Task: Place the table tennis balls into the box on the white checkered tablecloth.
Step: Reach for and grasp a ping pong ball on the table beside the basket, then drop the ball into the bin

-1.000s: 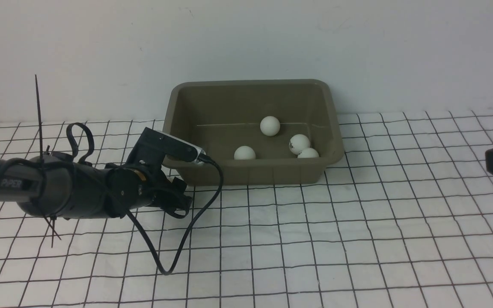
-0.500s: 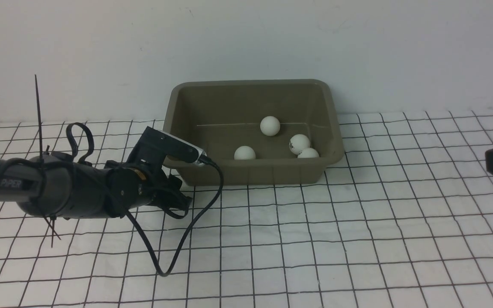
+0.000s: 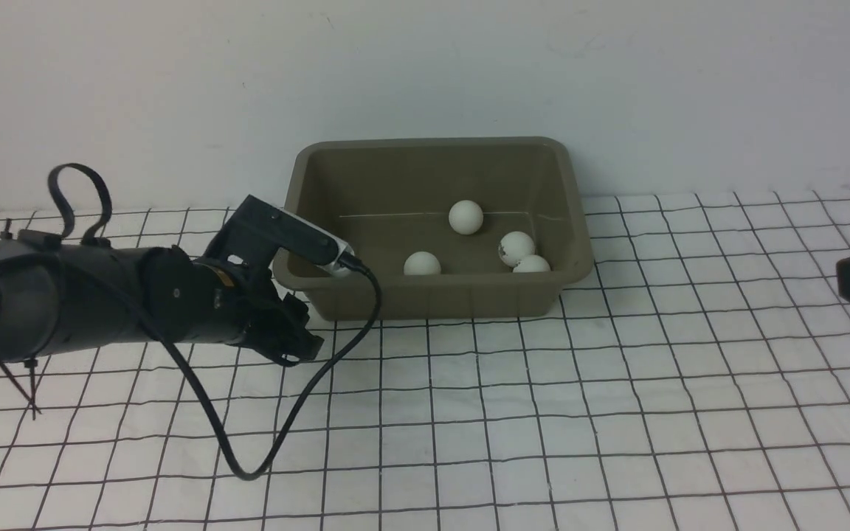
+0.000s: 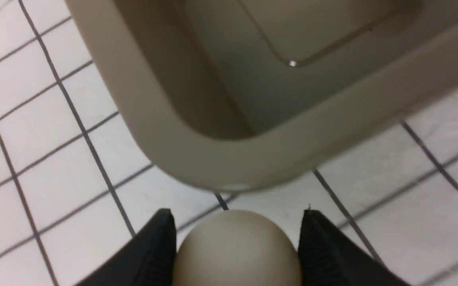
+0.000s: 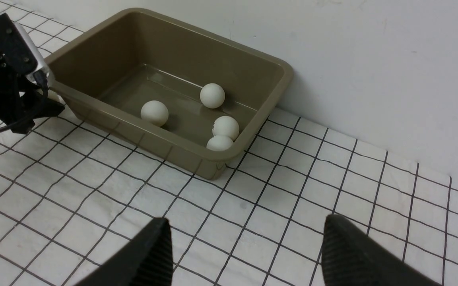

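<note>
- Plain pale wall (image 3: 425, 66) rises behind; a slightly wrinkled white checkered tablecloth (image 3: 543, 413) covers the surface.
- Left hand (image 4: 236, 216) is clenched on one table tennis ball (image 4: 235, 250), a finger pressed to each side, low over the cloth.
- Olive-grey box (image 3: 436, 299) sits just ahead of that hand, its rounded corner nearest; the held ball is outside the rim.
- Four balls lie inside: far ball (image 3: 465, 217), near ball (image 3: 422, 263), marked ball (image 3: 516, 248) close against the last ball (image 3: 532, 264), at the end away from the left hand.
- Right hand (image 5: 247, 226) hangs released, fingers wide apart around nothing, with the box well ahead to its left.
</note>
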`<state>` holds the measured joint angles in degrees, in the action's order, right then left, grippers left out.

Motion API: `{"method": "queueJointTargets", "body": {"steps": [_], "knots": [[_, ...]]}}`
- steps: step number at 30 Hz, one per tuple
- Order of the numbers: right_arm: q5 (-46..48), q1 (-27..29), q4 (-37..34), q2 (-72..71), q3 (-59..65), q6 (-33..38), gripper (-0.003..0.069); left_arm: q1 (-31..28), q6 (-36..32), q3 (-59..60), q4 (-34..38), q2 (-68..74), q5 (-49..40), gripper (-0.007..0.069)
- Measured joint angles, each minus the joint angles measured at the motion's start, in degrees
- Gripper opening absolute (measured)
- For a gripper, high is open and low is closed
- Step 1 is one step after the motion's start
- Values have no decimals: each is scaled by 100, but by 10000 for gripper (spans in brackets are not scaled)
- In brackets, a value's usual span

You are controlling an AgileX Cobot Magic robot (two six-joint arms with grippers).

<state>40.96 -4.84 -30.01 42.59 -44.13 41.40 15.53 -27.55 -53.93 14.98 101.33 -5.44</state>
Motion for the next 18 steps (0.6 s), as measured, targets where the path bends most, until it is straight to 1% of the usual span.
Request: {"method": "queueJointTargets", "body": {"steps": [2, 3, 4, 8, 11, 13, 18], "knots": [[0, 0, 0, 0, 0, 0, 461, 0, 26, 0, 0, -235, -464, 352], [0, 0, 0, 0, 0, 0, 461, 0, 26, 0, 0, -235, -510, 352], [0, 0, 0, 0, 0, 0, 461, 0, 26, 0, 0, -460, -977, 352], [0, 0, 0, 0, 0, 0, 461, 0, 26, 5, 47, -885, -1581, 352], [0, 0, 0, 0, 0, 0, 461, 56, 27, 5, 234, -1367, -1818, 352], [0, 0, -11, 0, 0, 7, 461, 137, -92, 5, 431, -1686, -1789, 352], [16, 0, -22, 0, 0, 7, 461, 219, -772, -99, 937, -1957, -1109, 352]]}}
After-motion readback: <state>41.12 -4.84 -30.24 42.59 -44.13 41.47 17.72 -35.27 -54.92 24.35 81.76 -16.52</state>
